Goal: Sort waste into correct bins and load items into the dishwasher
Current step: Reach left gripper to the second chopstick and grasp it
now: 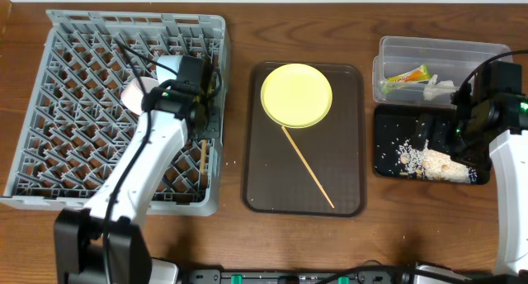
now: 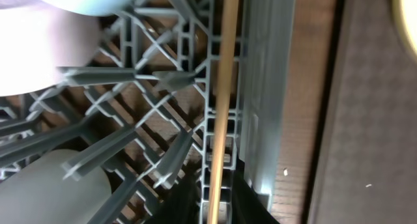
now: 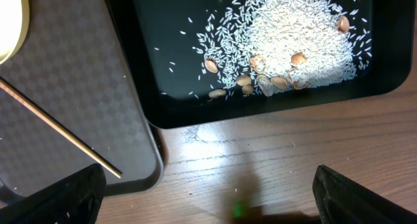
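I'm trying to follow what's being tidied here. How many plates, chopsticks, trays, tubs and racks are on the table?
Yellow plate: 1
Wooden chopsticks: 2, the tray chopstick and the rack chopstick
Trays: 2, the brown tray and the black tray
Clear tub: 1
Dish rack: 1
Total: 7

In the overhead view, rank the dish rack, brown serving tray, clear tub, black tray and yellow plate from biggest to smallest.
1. dish rack
2. brown serving tray
3. clear tub and black tray: they look about alike, and the right arm hides part of the black tray, so I won't rank them
4. yellow plate, smallest
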